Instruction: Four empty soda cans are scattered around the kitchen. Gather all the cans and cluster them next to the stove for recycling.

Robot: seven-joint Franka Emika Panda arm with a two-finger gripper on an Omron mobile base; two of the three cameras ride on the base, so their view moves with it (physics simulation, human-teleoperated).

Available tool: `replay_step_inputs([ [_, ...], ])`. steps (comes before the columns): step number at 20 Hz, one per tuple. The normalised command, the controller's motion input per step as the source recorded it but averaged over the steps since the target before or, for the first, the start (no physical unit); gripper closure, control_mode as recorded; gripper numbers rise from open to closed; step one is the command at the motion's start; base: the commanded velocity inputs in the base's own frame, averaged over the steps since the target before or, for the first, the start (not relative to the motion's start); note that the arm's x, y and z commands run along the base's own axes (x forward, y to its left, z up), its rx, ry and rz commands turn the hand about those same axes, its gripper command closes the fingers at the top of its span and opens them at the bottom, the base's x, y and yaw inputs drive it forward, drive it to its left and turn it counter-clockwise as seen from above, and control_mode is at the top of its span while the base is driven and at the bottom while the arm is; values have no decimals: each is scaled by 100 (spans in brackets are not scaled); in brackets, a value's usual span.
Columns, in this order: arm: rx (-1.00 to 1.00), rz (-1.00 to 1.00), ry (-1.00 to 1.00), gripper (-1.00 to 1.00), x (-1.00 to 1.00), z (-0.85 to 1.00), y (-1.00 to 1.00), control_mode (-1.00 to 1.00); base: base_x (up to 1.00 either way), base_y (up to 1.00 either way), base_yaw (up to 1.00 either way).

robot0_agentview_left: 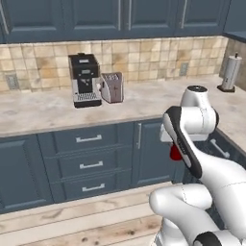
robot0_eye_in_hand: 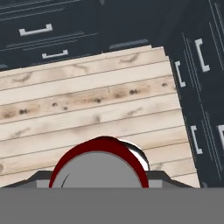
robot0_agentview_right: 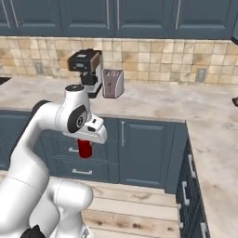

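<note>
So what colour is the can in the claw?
Bright red can, clearest in the right base view.

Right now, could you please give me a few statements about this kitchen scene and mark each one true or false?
1. The fingers hold a red can. True.
2. The can rests on the counter. False: it hangs in the air in front of the cabinets, above the wooden floor.
3. A toaster stands beside the coffee machine. True.
4. The held can is blue. False: it is red.
5. A paper towel roll stands on the counter. True.
</note>
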Motion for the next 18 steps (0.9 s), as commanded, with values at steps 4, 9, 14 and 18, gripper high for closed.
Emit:
replay_step_inputs([
  [4,0,0,0,100,0,0,0,100,66,100,-13],
  [9,0,0,0,100,0,0,0,100,70,100,-20],
  [14,0,0,0,100,0,0,0,100,42,100,-15],
  [18,0,0,0,100,0,0,0,100,13,100,-13],
])
